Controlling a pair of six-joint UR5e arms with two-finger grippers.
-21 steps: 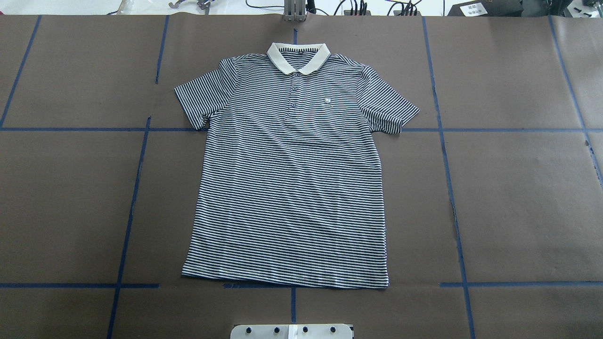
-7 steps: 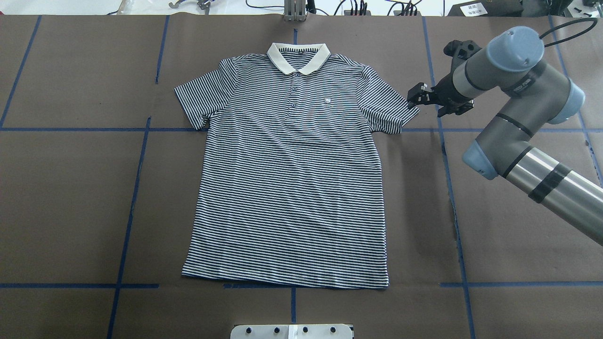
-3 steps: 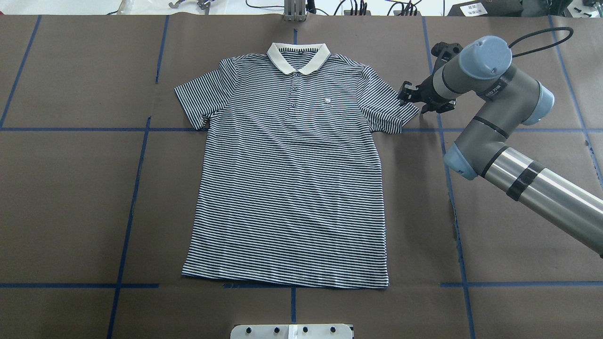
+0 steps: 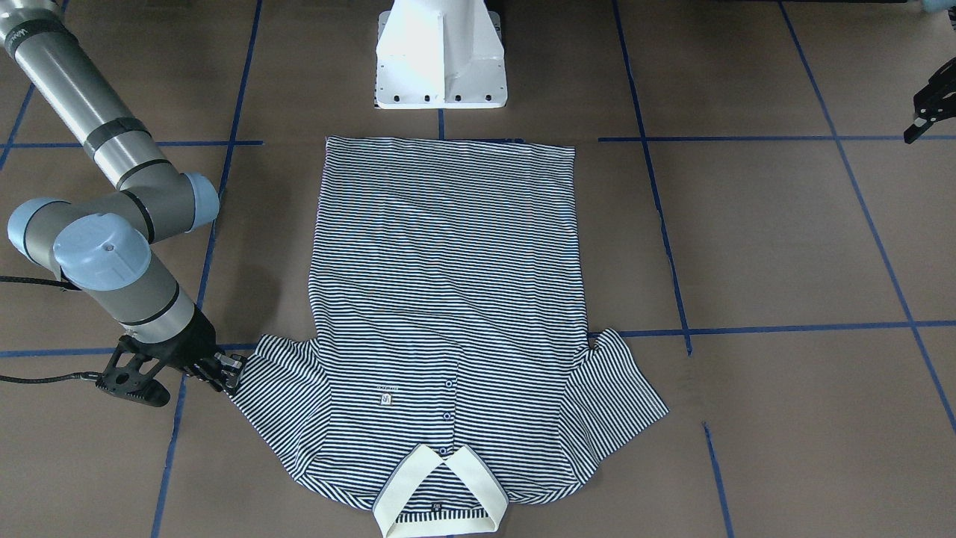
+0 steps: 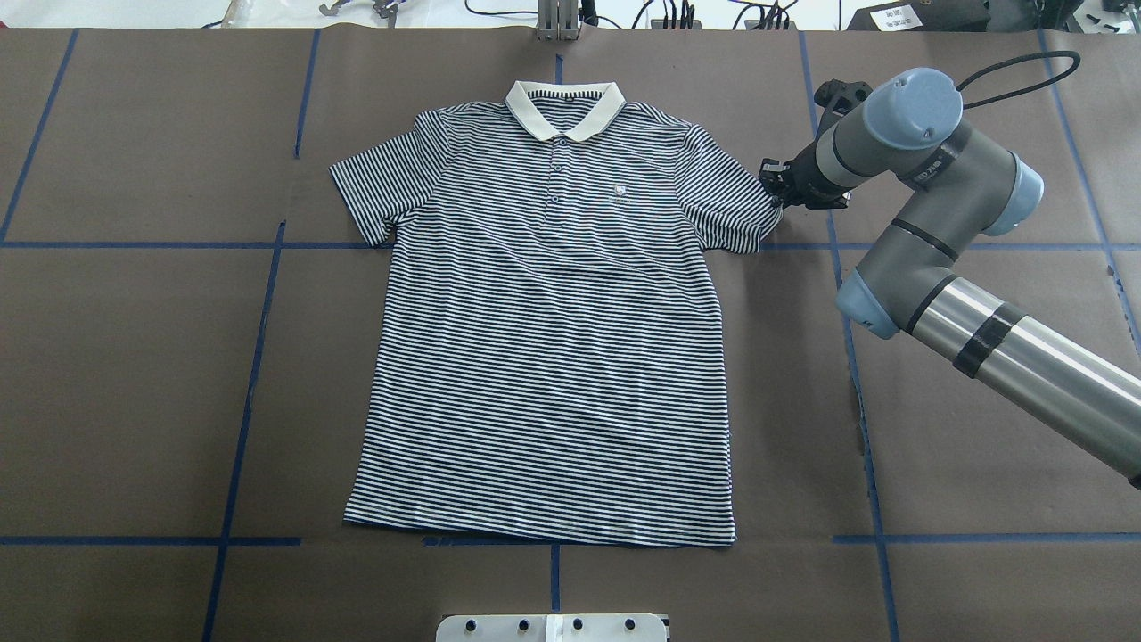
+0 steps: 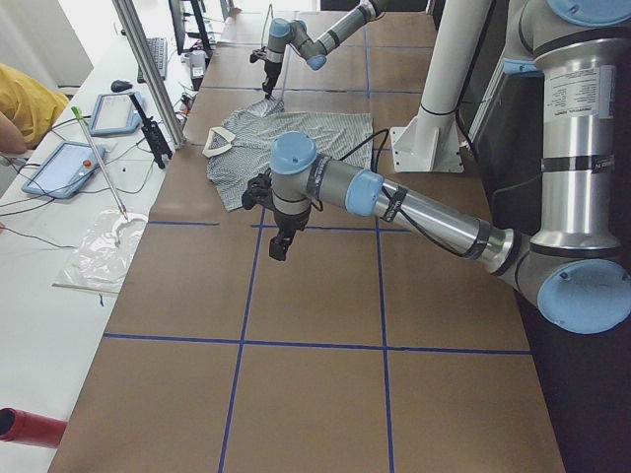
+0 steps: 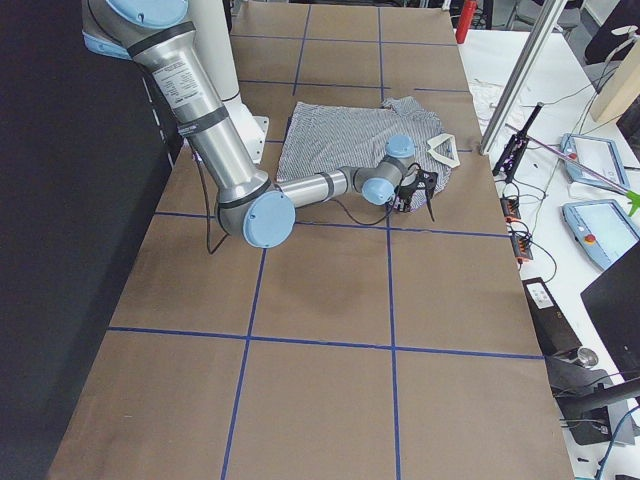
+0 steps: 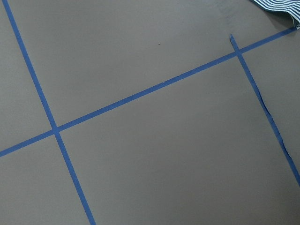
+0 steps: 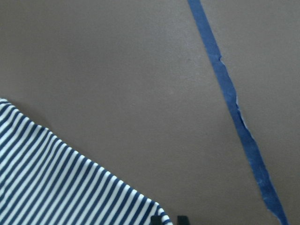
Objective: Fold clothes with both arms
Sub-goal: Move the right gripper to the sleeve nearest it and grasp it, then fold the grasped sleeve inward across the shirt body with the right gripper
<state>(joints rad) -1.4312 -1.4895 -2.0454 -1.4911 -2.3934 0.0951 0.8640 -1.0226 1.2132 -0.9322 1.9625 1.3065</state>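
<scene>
Brown paper covers the table [image 5: 134,374]; blue tape [image 5: 250,383] marks it into large rectangles, torn and uneven along some strips.

- Polo shirt [image 5: 544,357]: flat, front up, centred on the table. The hem lies toward the white pedestal [image 4: 441,52] and the cream collar [image 5: 563,107] toward the far edge. Both sleeves are spread out and the placket is buttoned.
- Right claw [image 5: 774,185]: low at the outer hem of the sleeve [image 5: 735,201] on the robot's right, tips touching or just beside the cloth. The right wrist view shows two dark tips close together at the sleeve corner. I cannot tell whether they have cloth pinched between them.
- Left claw [image 4: 926,116]: well apart from the shirt, on the robot's left side of the table, fingers pointing down. Only part of it shows in the front view, but it is open. Its wrist view shows bare paper, crossing tape and a scrap of striped cloth in one corner.

Room: a white bench [image 6: 59,246] runs along the far side of the table. It holds two tablets [image 6: 116,111], cables and a clear plastic bag [image 6: 104,251]. An aluminium post [image 6: 148,69] stands at the table edge. A person in yellow [image 6: 25,103] shows partly at the frame edge.
</scene>
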